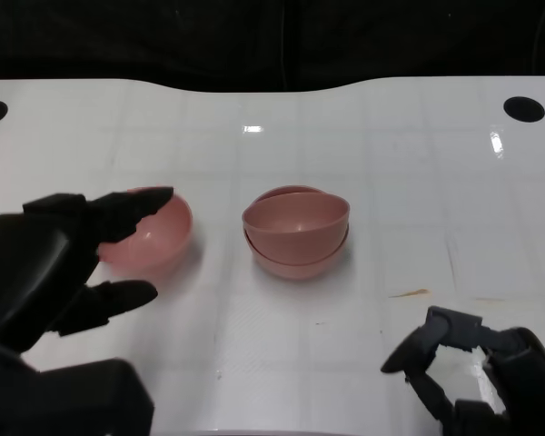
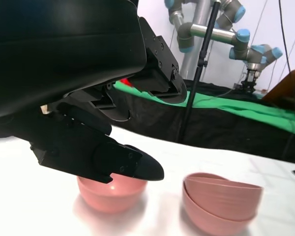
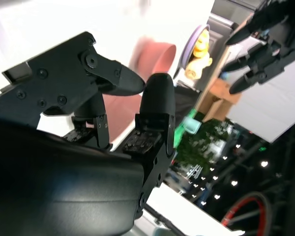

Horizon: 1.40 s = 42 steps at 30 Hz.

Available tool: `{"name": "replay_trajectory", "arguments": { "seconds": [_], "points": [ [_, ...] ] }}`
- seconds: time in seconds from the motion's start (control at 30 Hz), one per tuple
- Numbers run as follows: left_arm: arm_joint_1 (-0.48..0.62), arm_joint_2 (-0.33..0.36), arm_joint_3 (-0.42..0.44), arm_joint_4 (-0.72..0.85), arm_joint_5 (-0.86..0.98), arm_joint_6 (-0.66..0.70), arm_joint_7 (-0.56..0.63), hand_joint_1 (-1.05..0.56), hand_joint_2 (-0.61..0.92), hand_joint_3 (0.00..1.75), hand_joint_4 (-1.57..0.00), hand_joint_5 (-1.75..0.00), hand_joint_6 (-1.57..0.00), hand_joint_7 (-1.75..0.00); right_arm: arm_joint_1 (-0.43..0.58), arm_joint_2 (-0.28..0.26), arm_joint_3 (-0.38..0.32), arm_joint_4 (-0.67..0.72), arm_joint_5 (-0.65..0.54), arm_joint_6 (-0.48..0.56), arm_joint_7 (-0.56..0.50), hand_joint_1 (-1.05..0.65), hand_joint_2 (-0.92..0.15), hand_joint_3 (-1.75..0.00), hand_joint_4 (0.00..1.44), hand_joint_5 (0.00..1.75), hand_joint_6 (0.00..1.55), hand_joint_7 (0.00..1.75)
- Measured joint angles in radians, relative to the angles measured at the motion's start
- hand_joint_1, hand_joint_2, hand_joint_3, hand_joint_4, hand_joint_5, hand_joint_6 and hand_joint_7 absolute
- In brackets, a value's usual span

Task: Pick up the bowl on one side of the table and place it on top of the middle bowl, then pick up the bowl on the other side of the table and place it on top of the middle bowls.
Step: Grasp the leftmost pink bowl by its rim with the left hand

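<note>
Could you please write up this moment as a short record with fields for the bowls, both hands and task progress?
middle stack: two pink bowls nested at table centre
single bowl: pink bowl on the robot's left, upright on the white table
left hand: open, fingers above the single bowl, no grip visible
right hand: empty, raised above the table
progress: one side bowl stacked; the other remains

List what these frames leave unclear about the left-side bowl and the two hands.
- Single pink plastic bowl: its near-left rim is covered by the left hand in the head view; contact cannot be judged.
- Stacked pink bowls: blurred in the right wrist view.
- Right hand: cut off by the head view's lower edge.
</note>
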Motion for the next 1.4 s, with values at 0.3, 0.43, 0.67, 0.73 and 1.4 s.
{"name": "replay_trajectory", "arguments": {
  "seconds": [0.3, 0.43, 0.67, 0.73, 1.4],
  "points": [
    [-0.134, 0.037, -0.126, 0.065, 0.207, 0.162, -0.028, -0.55, 0.88, 0.00, -0.50, -0.20, -0.49, -0.02, 0.120, 0.037, -0.034, -0.150, 0.114, 0.194, 0.092, -0.14, -0.47, -1.32, 0.82, 1.73, 0.77, 1.38],
    [-0.184, 0.046, -0.192, 0.110, 0.285, 0.229, -0.074, -0.59, 0.89, 0.00, -0.56, -0.16, -0.51, -0.01, 0.126, 0.068, -0.041, -0.171, 0.114, 0.223, 0.104, -0.15, -0.47, -1.32, 0.81, 1.75, 0.74, 1.42],
    [-0.244, 0.046, -0.295, 0.151, 0.365, 0.362, -0.226, -0.62, 0.91, 0.01, -0.62, -0.11, -0.51, 0.00, 0.133, 0.106, -0.069, -0.193, 0.109, 0.267, 0.107, -0.16, -0.47, -1.32, 0.79, 1.75, 0.72, 1.45],
    [-0.258, 0.044, -0.321, 0.165, 0.385, 0.392, -0.256, -0.64, 0.92, 0.01, -0.64, -0.10, -0.51, 0.00, 0.135, 0.116, -0.071, -0.197, 0.106, 0.275, 0.111, -0.16, -0.47, -1.32, 0.78, 1.75, 0.72, 1.45],
    [-0.467, -0.080, -0.461, 0.670, 0.355, 0.523, -0.070, -0.51, 0.92, 0.10, -0.85, -0.48, -0.64, -0.02, 0.138, 0.155, -0.091, -0.203, 0.090, 0.297, 0.134, -0.17, -0.48, -1.29, 0.78, 1.74, 0.73, 1.42]
  ]
}}
